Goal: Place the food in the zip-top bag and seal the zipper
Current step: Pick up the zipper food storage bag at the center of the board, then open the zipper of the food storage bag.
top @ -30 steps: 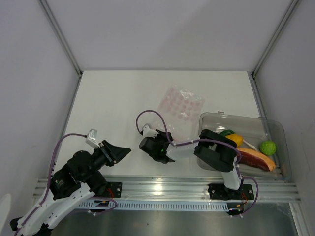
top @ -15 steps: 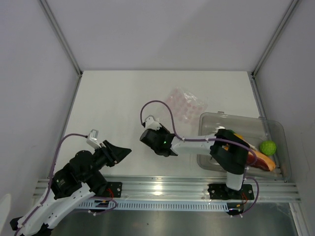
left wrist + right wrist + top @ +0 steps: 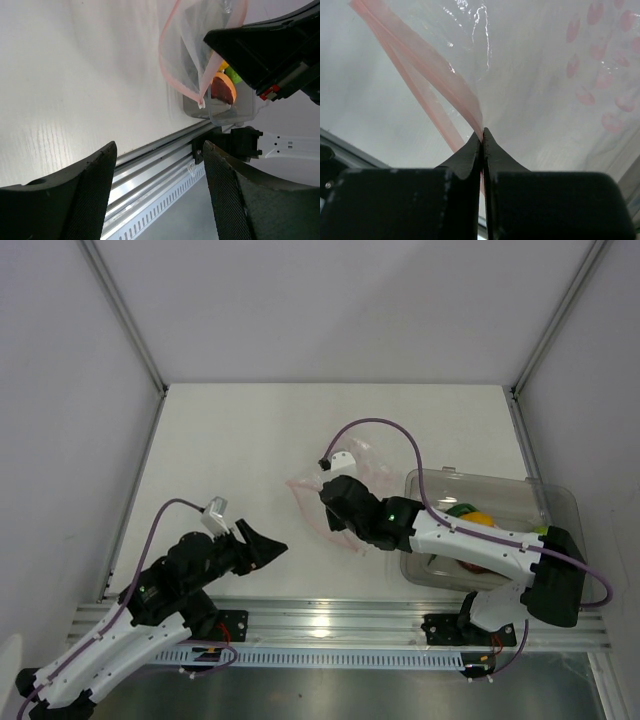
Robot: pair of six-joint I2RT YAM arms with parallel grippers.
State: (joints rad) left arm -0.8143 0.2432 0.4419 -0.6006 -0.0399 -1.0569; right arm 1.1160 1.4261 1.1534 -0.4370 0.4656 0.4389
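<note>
Zipper (image 3: 420, 56) of pink-dotted zip-top bag (image 3: 560, 75) in pinch of right gripper (image 3: 483, 132)

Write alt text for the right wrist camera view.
Two black jaws, pressed shut, pinch the thin pink-red zipper strip at the mouth of a crinkly clear plastic bag printed with pink spots. The strip runs up and to the left from the pinch. The bag fills most of the frame, with white tabletop showing at the left.
</note>
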